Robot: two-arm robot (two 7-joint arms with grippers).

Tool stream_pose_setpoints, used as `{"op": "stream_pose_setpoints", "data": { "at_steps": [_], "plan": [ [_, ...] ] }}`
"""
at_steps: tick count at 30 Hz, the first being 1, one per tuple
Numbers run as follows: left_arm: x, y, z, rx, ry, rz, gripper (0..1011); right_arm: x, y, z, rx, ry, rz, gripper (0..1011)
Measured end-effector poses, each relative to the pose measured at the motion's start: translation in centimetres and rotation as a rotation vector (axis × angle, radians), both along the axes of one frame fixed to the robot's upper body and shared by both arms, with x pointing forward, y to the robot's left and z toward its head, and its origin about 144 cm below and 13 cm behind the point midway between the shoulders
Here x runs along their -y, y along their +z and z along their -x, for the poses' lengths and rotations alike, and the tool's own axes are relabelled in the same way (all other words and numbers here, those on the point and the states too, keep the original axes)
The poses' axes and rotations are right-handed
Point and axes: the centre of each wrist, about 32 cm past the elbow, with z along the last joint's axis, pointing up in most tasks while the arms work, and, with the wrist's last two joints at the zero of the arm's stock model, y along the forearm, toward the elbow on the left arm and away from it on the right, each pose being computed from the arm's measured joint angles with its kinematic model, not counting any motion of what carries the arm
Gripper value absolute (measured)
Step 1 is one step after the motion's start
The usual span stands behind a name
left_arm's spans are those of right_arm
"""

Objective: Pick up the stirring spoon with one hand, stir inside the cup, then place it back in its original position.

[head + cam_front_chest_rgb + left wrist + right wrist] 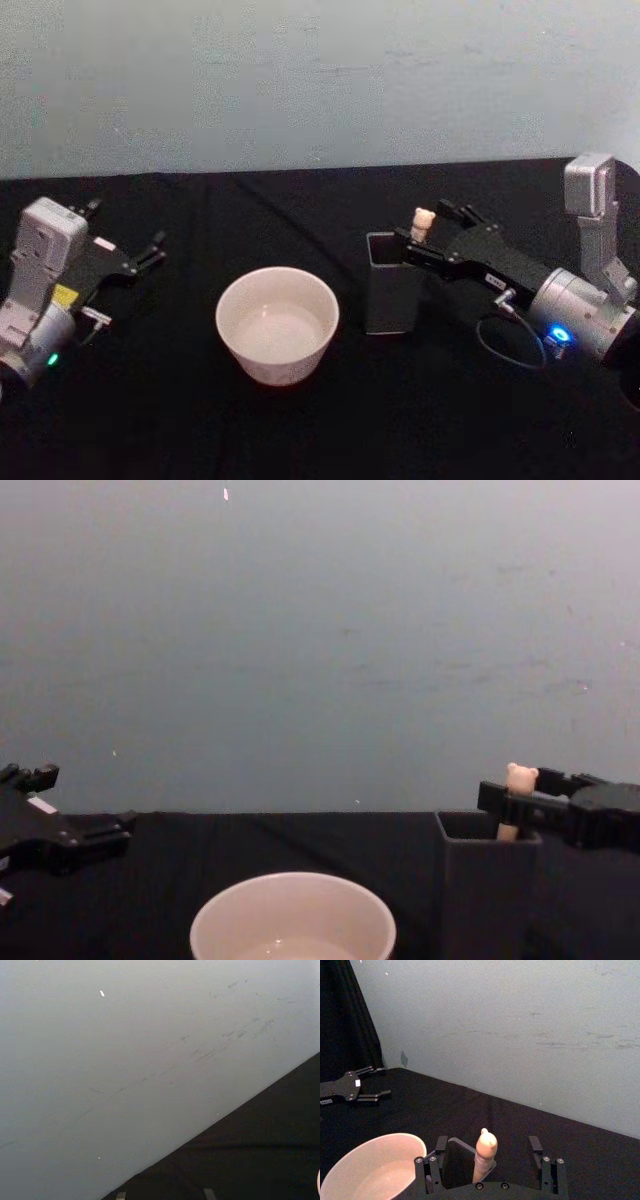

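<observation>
Right gripper [425, 228], right of centre in the head view, with its fingers spread apart on either side of the spoon [423, 221] and not closed on it. The spoon stands in the dark square holder [390, 295], only its cream top showing above the rim and its stem hidden inside. The white cup [277, 325] sits just left of the holder on the black table [300, 430]; the left gripper [125, 226] rests open at the far left.
</observation>
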Motion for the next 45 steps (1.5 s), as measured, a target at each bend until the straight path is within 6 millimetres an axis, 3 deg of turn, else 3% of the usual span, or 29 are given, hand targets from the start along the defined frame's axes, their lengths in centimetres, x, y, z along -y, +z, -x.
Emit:
{"op": "stream_pose_setpoints", "data": {
  "at_steps": [32,39,45],
  "plan": [
    [0.00,0.00,0.00,0.000,0.000,0.000,1001,-0.13,-0.16,-0.40,-0.001,0.004,-0.009,1000],
    [0.00,0.00,0.00,0.000,0.000,0.000,1001,-0.13,-0.14,-0.40,-0.001,0.004,-0.009,881],
    [0.00,0.00,0.00,0.000,0.000,0.000,1001,-0.14,-0.13,-0.40,-0.001,0.003,-0.009,677]
  ]
}}
